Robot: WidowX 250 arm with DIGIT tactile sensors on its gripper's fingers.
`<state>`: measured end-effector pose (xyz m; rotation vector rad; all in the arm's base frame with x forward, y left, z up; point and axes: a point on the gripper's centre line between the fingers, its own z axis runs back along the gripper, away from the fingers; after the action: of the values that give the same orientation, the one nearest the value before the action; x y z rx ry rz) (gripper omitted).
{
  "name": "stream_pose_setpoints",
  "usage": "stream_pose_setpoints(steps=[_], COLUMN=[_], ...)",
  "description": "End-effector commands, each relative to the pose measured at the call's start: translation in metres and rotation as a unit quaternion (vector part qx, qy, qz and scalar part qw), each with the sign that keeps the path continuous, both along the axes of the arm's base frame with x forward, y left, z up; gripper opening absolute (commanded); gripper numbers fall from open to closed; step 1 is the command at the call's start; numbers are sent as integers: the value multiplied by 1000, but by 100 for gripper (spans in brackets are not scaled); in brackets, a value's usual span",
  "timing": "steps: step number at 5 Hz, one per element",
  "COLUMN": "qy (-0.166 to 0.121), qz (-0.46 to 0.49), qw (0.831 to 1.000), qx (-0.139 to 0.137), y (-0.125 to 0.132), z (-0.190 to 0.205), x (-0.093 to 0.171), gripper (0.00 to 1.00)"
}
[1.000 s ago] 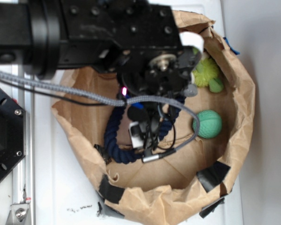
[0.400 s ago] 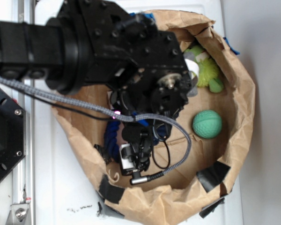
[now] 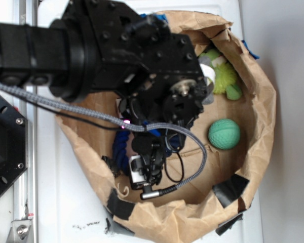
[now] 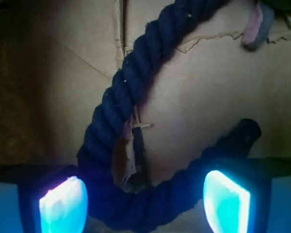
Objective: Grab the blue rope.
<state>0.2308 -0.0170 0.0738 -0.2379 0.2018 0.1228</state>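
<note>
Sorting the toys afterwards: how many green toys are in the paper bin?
2: a textured green ball at the right, a spiky lime toy above it. The arm may hide others.

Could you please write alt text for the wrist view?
A dark blue rope curves in a U on brown paper, its bend lying between the open gripper and its two glowing blue fingertips at the bottom edge.

arm [image 3: 116,55]: black, blocky, screw-studded | cable [image 3: 66,107]: grey braided, plus thin black wires | finger pads [image 4: 63,206]: glowing cyan-blue
</note>
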Motion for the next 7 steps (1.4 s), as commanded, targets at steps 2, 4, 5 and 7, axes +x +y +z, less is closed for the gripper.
stream_pose_setpoints(steps=[2, 4, 5, 7], qy=[-26, -26, -24, -8], qz=[-117, -191, -216, -233], qw=[993, 981, 976, 973], qx=[-16, -12, -1, 8], y=[-12, -24, -24, -15], z=[10, 0, -10, -26], x=[13, 13, 8, -4], gripper=[100, 100, 100, 100])
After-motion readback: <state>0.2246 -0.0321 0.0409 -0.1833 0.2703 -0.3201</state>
